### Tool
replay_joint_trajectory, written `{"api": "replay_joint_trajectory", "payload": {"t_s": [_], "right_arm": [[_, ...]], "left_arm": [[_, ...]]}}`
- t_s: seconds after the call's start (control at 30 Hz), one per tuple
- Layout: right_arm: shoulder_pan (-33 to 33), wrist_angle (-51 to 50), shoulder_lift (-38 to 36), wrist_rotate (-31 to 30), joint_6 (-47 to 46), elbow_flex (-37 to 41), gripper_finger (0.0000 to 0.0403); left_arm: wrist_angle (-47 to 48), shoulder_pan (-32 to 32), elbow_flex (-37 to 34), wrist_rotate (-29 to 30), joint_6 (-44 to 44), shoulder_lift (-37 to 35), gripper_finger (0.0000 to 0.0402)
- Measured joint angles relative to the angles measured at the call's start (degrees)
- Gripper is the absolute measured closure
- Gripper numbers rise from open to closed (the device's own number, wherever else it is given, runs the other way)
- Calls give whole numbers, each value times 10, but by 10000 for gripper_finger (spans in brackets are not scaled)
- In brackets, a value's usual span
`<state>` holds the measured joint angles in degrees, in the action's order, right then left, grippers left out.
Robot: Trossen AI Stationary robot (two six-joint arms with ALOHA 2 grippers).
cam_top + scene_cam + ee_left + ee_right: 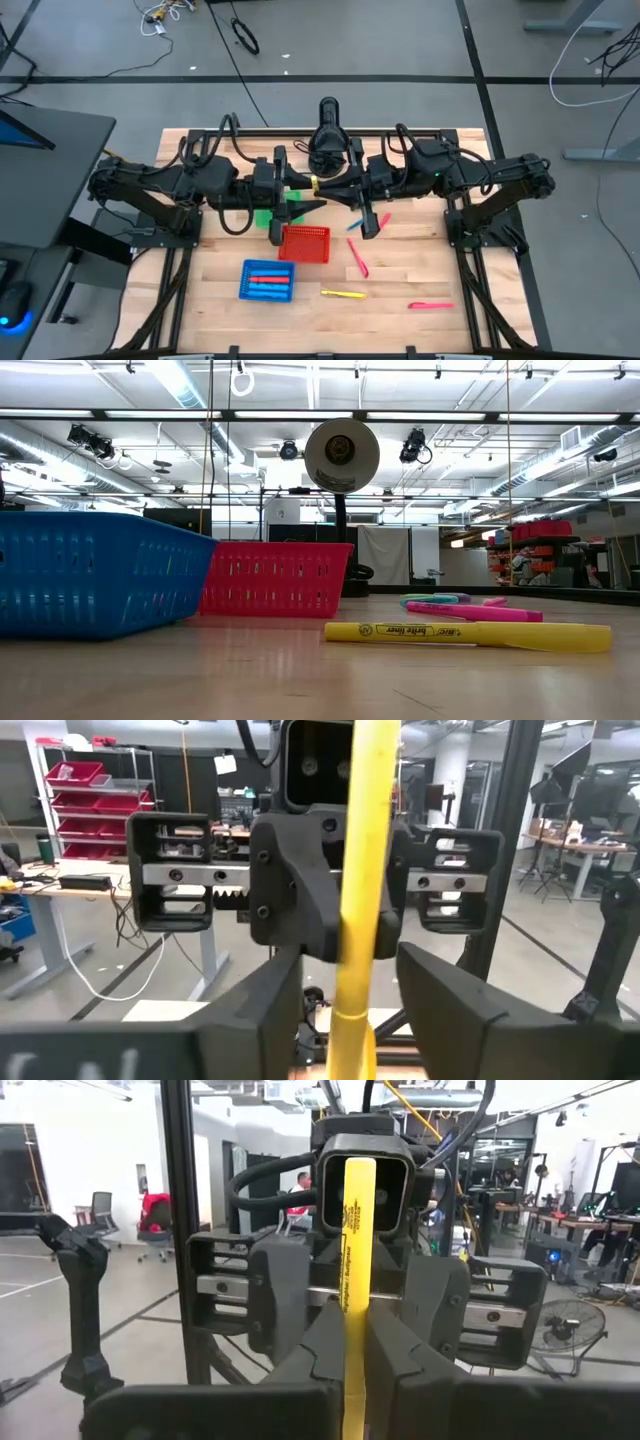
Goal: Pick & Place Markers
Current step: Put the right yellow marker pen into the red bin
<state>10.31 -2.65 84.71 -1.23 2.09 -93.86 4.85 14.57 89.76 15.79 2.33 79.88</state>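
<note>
Starting at the left of the table, the blue basket point(244, 281) holds a few blue markers and a red one point(268, 279), the green basket point(261, 218) is half hidden under the left arm, and the red basket point(306, 233) sits just beyond it. Above these, at mid-table, the two arms meet nose to nose over one yellow marker point(365, 870). The left gripper point(355, 990) has its jaws apart, one on each side of the marker, and I see no firm contact on the left-hand finger. The right gripper point(352, 1335) is clamped on that same marker, jaws together around it. This looks like a hand-over in mid-air. The risk is in the timing: if the right jaws let go before the left ones bite, the marker falls, probably onto the red basket's rim or the bare wood. A skewed bite could also lever the marker out of line. Further right, the loose markers lie apart on the table: a blue one point(357, 257), a yellow one point(343, 294) and three pink ones point(430, 305).
</note>
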Motion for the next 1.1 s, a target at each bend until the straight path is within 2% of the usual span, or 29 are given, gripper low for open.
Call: {"api": "replay_joint_trajectory", "payload": {"t_s": [0.33,0.57,0.8,0.97,1.1], "right_arm": [[0,2,0,7,-1,0,394],[0,2,0,7,-1,0,381],[2,-6,-10,7,-8,0,294],[3,-33,-53,8,-23,0,218],[3,-58,-84,7,-36,0,172]], "left_arm": [[24,0,0,-1,14,0,354],[22,0,0,0,14,0,354],[35,0,0,6,15,-9,356],[98,1,0,19,0,-21,356],[149,0,0,25,-4,-27,356]]}}
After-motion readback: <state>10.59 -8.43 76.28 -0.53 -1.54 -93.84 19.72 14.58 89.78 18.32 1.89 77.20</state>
